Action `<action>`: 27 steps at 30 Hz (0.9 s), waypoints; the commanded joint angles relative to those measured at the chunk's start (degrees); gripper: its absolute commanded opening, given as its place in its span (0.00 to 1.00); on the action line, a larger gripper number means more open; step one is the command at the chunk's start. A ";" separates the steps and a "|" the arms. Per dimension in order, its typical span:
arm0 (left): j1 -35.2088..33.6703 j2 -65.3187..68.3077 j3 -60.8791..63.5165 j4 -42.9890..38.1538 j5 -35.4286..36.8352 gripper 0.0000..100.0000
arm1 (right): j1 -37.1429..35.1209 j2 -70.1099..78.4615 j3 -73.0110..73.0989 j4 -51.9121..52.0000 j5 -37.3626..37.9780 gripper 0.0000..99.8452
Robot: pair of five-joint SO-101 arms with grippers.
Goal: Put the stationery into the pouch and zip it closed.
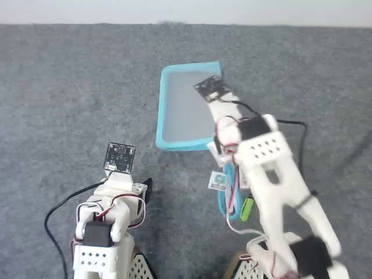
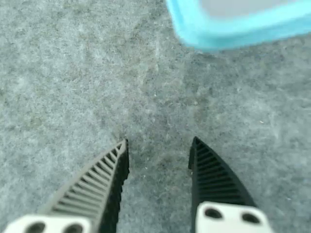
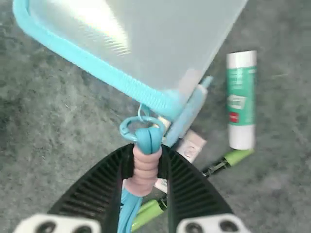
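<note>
Pinching a pink-sleeved blue piece (image 3: 143, 174) (pen or zip-pull?), right claw (image 3: 146, 148) sat at the corner of the translucent turquoise-edged pouch (image 3: 160, 39); left claw (image 2: 158, 143) gaped. Green-and-white glue stick (image 3: 241, 99) lay outside: loading pending, mouth likely needed opening.

One pouch (image 1: 161, 104), one zip pull (image 3: 141, 130), one glue stick (image 3: 241, 99), one blue pen (image 3: 191, 110), one green pen (image 3: 229, 159), and two pincers: the left pincer (image 2: 159, 141) and the right pincer (image 3: 146, 148).

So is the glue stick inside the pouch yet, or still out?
Out. The glue stick lies flat on the grey mat beside the pouch, wholly outside its blue edge.
</note>
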 commanded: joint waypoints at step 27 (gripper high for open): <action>1.76 -0.62 -3.56 -17.76 -10.81 0.19 | 0.22 -27.12 22.95 -9.89 4.13 0.01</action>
